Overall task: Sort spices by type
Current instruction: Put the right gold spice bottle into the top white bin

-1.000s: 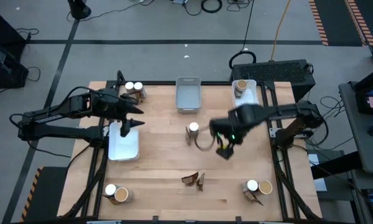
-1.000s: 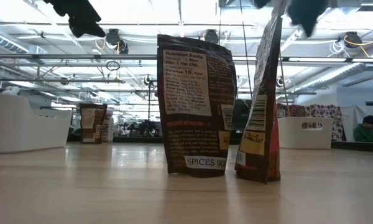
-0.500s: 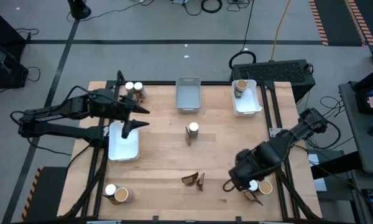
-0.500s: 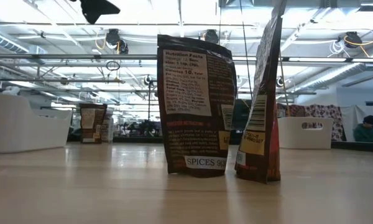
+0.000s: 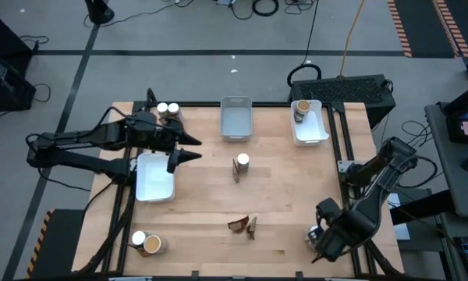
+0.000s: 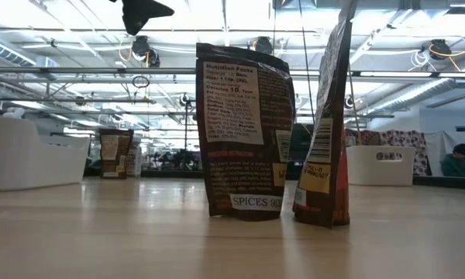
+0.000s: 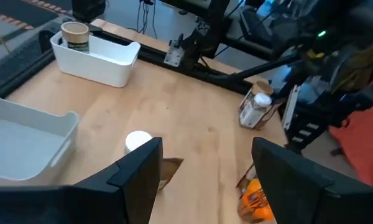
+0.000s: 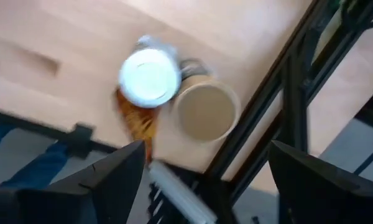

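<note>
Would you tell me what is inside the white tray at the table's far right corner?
The tray holds one tan-topped tub, standing at its far end. The rest of its floor looks bare; whether anything lies under the tub cannot be seen.

Wood, plastic and glossy foil
The counter [image 5: 281, 187] is pale matt wood; the trays [image 5: 235, 119] look smooth plastic; the packets [image 6: 244, 132] shine like printed foil.
</note>
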Motion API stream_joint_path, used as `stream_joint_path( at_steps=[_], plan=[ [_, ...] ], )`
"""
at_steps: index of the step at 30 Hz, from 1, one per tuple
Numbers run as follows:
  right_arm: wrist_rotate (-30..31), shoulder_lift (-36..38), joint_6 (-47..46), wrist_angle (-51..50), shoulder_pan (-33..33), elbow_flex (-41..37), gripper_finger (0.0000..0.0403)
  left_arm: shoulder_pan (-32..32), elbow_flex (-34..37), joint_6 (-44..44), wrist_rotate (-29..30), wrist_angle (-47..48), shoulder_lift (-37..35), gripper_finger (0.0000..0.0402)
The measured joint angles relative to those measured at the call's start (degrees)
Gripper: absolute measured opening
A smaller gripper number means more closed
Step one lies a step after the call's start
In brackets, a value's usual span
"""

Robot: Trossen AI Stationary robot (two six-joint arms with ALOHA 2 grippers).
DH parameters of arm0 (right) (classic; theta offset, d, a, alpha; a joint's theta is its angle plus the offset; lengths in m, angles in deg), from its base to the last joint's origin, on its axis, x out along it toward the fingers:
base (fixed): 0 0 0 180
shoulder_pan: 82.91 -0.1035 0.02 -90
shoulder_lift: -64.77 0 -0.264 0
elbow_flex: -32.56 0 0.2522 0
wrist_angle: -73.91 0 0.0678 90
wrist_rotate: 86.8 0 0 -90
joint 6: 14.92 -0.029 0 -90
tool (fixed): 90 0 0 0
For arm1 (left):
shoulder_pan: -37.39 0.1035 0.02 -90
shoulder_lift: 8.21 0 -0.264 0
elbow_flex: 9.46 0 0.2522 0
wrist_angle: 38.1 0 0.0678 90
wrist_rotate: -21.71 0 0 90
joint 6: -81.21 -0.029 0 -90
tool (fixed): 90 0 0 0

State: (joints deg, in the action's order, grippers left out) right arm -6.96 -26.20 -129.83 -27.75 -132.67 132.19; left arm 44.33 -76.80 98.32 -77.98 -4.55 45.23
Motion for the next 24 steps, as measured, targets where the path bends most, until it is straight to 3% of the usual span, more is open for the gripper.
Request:
stream_joint_path(
  at_steps=[10,17,24],
  plan=[
    [3.23,11.7,-2.34,17.11,-4.74,-19.68,0.0322,-3.44,0.0,7.72,-0.33,-2.86,-0.33,0.0252],
    [3.16,12.45,4.1,21.42,-4.73,-23.99,0.0322,-5.94,0.0,9.61,1.91,-2.81,-0.3,0.0252],
    [3.16,12.45,4.89,24.66,-4.74,-25.1,0.0322,-7.54,0.0,9.6,6.33,-2.79,-0.31,0.0252]
  ],
)
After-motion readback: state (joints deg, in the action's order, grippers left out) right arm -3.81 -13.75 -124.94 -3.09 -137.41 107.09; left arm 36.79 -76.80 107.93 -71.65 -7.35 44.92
